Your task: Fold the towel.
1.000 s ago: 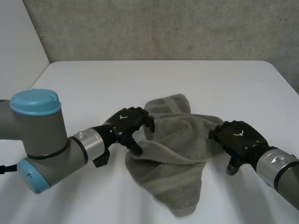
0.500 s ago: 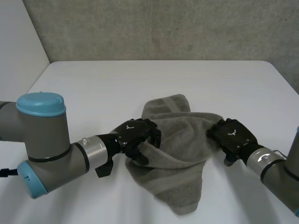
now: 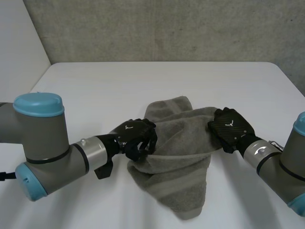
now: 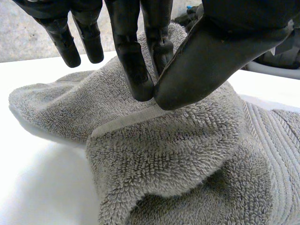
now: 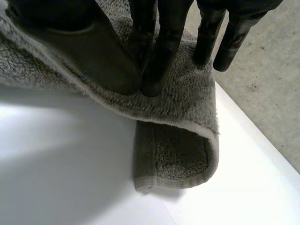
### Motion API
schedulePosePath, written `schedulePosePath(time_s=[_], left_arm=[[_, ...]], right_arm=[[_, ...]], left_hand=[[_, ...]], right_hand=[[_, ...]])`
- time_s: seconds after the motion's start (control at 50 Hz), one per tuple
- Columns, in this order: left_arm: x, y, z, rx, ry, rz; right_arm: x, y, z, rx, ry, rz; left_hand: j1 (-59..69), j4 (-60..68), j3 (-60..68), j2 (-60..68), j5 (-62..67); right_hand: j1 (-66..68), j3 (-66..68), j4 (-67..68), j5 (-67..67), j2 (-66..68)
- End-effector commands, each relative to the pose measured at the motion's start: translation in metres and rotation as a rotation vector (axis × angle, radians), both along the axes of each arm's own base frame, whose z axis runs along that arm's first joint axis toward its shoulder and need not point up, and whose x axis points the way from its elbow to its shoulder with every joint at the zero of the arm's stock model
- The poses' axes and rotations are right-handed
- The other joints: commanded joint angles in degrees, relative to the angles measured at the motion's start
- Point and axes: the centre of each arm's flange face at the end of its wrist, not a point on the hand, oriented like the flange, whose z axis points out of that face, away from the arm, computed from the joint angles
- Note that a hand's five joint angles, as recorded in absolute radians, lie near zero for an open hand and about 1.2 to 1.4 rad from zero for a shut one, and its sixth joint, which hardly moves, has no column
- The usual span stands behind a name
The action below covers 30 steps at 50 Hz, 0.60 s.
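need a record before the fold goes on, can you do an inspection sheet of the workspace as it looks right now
surface: smooth white table
job's things: crumpled grey terry towel near the table's middle, bunched and stretched between the two hands
clutter: nothing seen
hands: left hand pinches the towel's hem band between thumb and fingers at the towel's left edge; right hand pinches the right edge the same way, above a flap folded under
cables: short black one by the left arm at the far left edge of the head view; small wire at the right wrist
surroundings: rough grey wall behind the table; pale panel beside it on the left
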Motion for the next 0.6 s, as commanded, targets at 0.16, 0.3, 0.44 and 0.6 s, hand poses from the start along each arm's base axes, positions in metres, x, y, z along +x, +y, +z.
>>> schedulePosePath(time_s=[0.16, 0.3, 0.44, 0.6], left_arm=[[0.005, 0.014, -0.004, 0.023, -0.018, -0.015], [0.006, 0.014, -0.007, 0.025, -0.020, -0.011], [0.009, 0.002, -0.005, 0.006, -0.011, 0.014], [0.007, -0.005, -0.007, -0.009, -0.005, 0.015]], right_arm=[[-0.014, 0.012, 0.018, 0.036, 0.004, -0.012], [-0.029, 0.014, 0.010, 0.082, -0.020, 0.005], [-0.031, 0.009, -0.004, 0.094, -0.038, 0.030], [-0.029, 0.003, -0.014, 0.080, -0.039, 0.036]], left_hand=[[-36.21, -3.16, -2.79, -39.28, -39.89], [-36.37, -3.16, -2.79, -39.45, -40.06], [-36.21, -3.16, -2.79, -39.28, -39.90], [-34.36, -3.16, -2.79, -37.44, -38.05]], right_hand=[[-44.68, -3.01, -4.01, -46.44, -44.46], [-45.18, -3.01, -4.01, -46.95, -44.97], [-46.53, -3.01, -4.01, -48.29, -46.31], [-47.20, -3.01, -4.01, -48.97, -46.99]])
